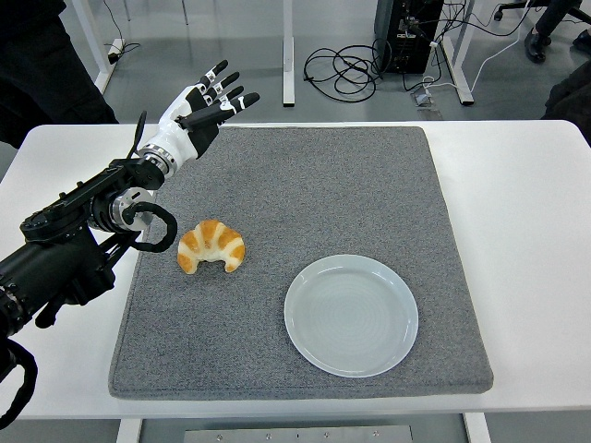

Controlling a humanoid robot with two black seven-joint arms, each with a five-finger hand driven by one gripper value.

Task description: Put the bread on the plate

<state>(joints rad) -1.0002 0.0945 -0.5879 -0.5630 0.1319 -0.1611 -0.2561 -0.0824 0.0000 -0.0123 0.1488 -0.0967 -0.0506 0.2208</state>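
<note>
Croissant (211,246) crosswise on mat (369,185), tips nearward.

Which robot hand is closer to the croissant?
Left. The left robot hand is open, beyond the croissant near the mat's far-left corner. The right robot hand isn't in view.

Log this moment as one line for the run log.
left hand: open, raised over mat's far left corner | croissant: on grey mat, ungrasped | plate: empty, right of croissant | right hand: not in view
</note>
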